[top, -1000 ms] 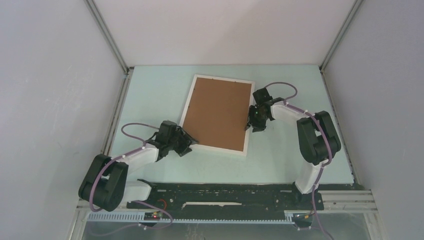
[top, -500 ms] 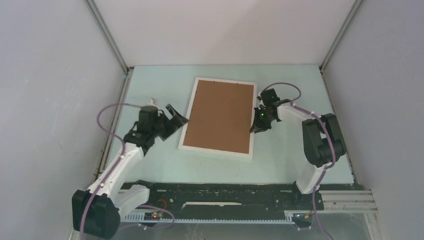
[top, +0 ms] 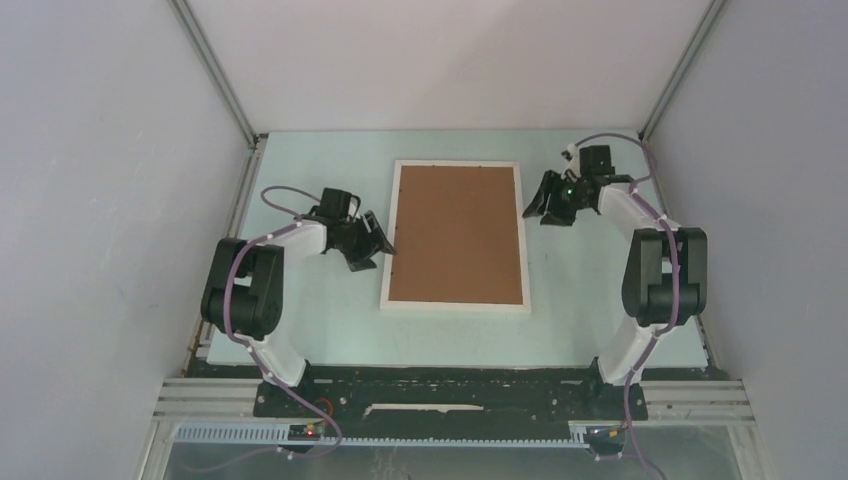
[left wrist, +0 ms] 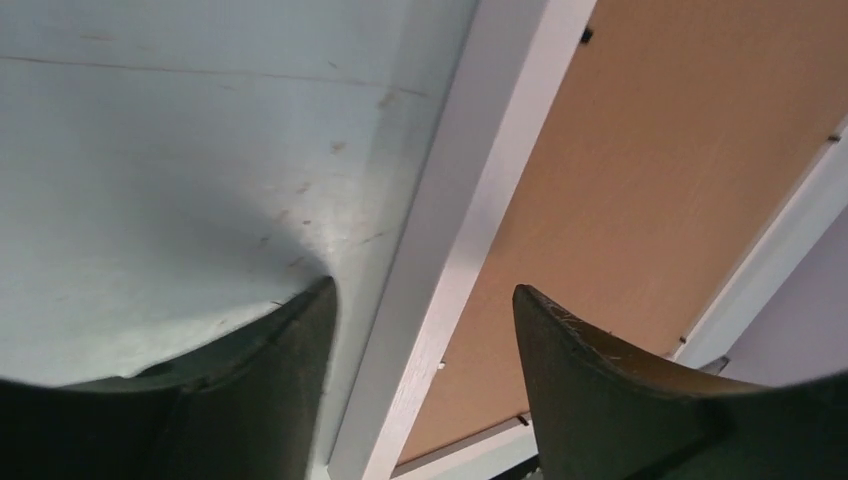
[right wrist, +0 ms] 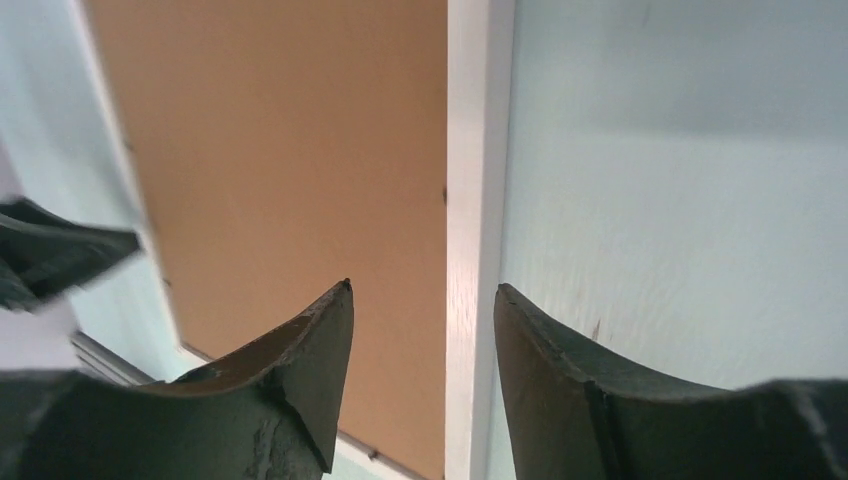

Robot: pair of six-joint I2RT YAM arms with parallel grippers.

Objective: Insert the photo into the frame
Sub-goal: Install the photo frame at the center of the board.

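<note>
The photo shows in no view, so where it lies cannot be told. If it is already in, it sits hidden under the board. The frame lies flat, back side up, at the middle of the table, with the brown board filling its opening inside the white rim. A second ago the frame sat skewed, its top swung toward 1 o'clock. Half a second ago the skew was smaller, and now its long sides run straight from 12 to 6, square with the table. It has also slid a little toward 3 o'clock. The left gripper was at the frame's 7 o'clock corner and is now just beside the rim at 9 o'clock, jaws spread wide and empty. In its wrist view the rim runs up between the two fingers, though whether they touch it cannot be told. The right gripper has left the 3 o'clock side, where it stood a second ago, and hangs off the 2 o'clock corner. It is apart from the rim, wide open and holding nothing, and its wrist camera looks along the rim and the board. Judged from this, the frame has just been nudged square and let go. With the board seated and small dark tabs along its edge, the job looks nearly or fully done. What may remain is checking that the board sits flat and drawing both arms clear.
</note>
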